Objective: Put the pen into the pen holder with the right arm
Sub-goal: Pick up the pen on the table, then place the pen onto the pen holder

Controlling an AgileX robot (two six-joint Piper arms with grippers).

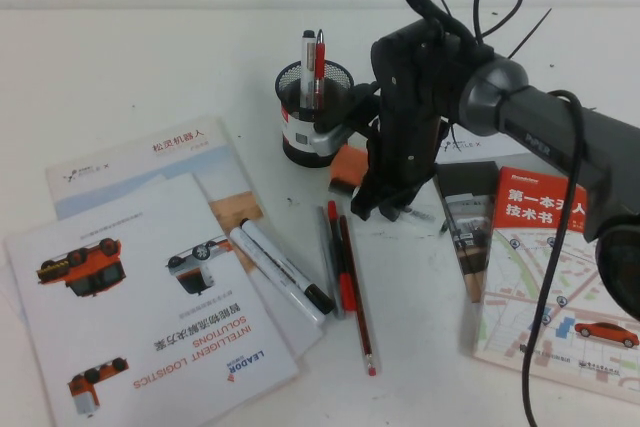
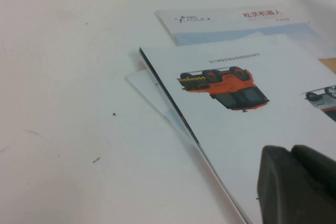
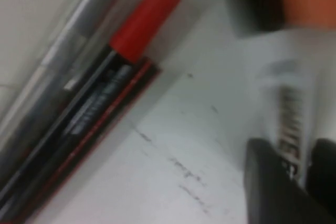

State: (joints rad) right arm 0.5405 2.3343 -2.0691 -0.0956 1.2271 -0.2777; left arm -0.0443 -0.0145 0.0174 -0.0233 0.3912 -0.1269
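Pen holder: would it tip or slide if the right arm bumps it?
Probably slides easily: pen holder is open wire mesh, likely light. Its solid base should resist tipping, though two upright pens raise its weight. The right gripper hangs just beside it; the left gripper hovers over brochures.

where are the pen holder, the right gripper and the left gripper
pen holder (image 1: 296, 131): high view, on its white label band
right gripper (image 1: 385, 207): high view, on its lower end, low beside the pen holder
left gripper (image 2: 296, 182): left wrist view, on its dark tip, over the brochure (image 2: 236, 129)
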